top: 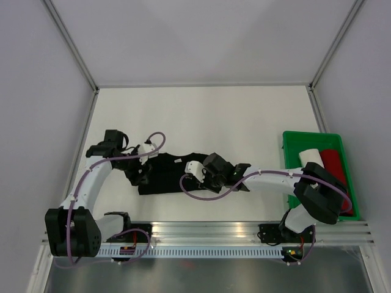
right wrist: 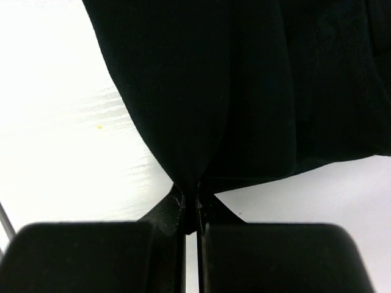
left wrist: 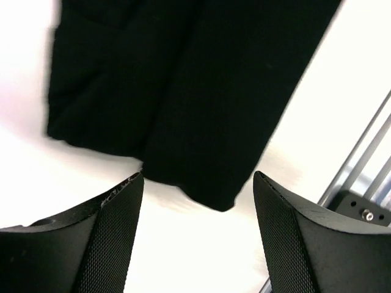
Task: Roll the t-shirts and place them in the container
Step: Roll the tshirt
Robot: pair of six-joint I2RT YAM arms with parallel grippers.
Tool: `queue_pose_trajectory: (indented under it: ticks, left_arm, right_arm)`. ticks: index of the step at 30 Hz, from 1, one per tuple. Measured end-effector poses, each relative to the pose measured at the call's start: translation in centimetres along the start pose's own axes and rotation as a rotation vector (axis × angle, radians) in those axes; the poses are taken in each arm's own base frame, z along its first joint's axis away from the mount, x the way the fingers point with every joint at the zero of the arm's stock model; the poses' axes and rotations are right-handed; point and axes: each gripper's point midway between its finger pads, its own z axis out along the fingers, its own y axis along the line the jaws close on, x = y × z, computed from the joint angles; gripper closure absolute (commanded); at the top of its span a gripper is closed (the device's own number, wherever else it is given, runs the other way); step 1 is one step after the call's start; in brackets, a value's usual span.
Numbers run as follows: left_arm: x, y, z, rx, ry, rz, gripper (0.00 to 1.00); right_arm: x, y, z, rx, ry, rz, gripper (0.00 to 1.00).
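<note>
Pinched in my right gripper (right wrist: 197, 210) is the black shirt's (top: 168, 174) edge — it's lying mid-table, floppy and light. Left gripper (left wrist: 198, 235) hangs wide, empty — best grabbed at the hem corners.

My right forearm and wrist cover the near right part of the black t-shirt (top: 165, 174), so its full outline escapes me from above. In my right wrist view the shirt runs off the top and right edges. Beside the shirt, in the green bin (top: 292, 139), the white roll (top: 311, 155) and red roll (top: 333, 162) lie partly behind my right elbow. My left pincer (left wrist: 197, 201) is cropped at the bottom edge.
</note>
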Motion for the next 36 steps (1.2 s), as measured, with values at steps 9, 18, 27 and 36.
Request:
queue_pose_trajectory:
  ticks: [9,18,27,36]
  left_arm:
    - [4.7,-4.3,2.9,0.076,0.158,0.194,0.21]
    - [7.4,-2.3,5.0,-0.039,0.205,0.244,0.77]
    - [6.7,-3.3,2.8,0.021,0.232,0.262,0.98]
    - [5.9,-5.6,0.0,0.27,0.251,0.211,0.98]
  right_arm:
    - [-0.2,-0.3,-0.3,-0.1,-0.054,0.147,1.0]
    - [-0.6,0.5,-0.3,-0.145,-0.073,0.165,1.0]
    - [-1.3,2.5,-1.4,-0.27,-0.07,0.226,1.0]
    - [-0.4,5.6,-3.3,-0.449,-0.104,0.46,0.51]
